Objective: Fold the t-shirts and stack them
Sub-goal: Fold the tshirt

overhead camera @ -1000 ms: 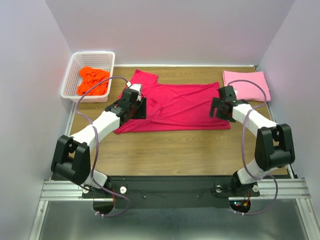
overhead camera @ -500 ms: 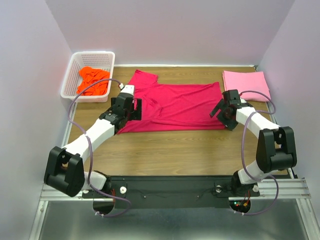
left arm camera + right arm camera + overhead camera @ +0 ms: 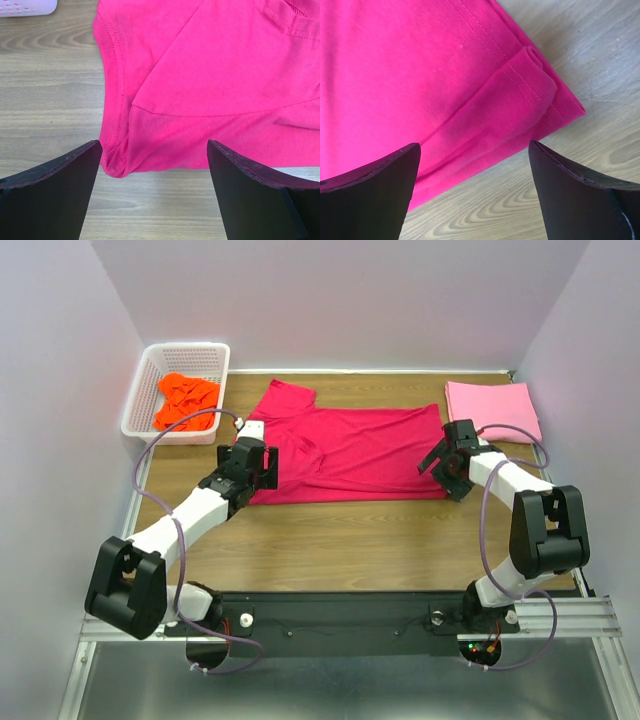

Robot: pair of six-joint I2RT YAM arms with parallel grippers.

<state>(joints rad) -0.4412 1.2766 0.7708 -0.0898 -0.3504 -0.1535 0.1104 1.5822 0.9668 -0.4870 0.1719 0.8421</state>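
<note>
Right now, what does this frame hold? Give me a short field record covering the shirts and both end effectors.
crimson t-shirt: spread across the middle of the table, not compactly folded
pink t-shirt: folded, far right
orange t-shirt: crumpled in the white basket, far left
left end effector: open, empty, over the crimson shirt's near left corner
right end effector: open, empty, over its near right corner

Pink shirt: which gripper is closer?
Right. The right gripper is open over the crimson shirt at its right edge, just short of the folded pink shirt. The left gripper is open at the crimson shirt's opposite end, nearer the basket.
</note>
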